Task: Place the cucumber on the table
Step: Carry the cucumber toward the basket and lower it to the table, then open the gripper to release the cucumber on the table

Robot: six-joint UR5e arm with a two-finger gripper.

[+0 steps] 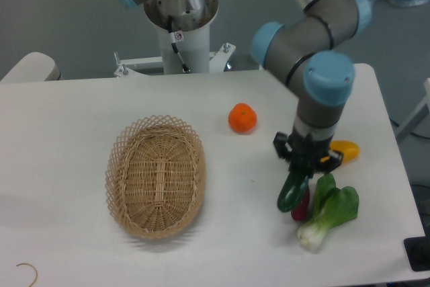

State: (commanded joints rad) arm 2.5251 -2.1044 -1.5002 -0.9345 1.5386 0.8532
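The dark green cucumber (293, 190) hangs nearly upright under my gripper (304, 168), which is shut on its upper end. Its lower tip sits at or just above the white table (67, 119); I cannot tell whether it touches. The gripper is at the right side of the table, right of the basket. The cucumber's top is hidden between the fingers.
An empty oval wicker basket (156, 176) lies left of centre. An orange fruit (242, 118) sits behind and left of the gripper. A yellow object (347, 150), a bok choy (330, 212) and a dark red vegetable (301, 208) lie close by the gripper.
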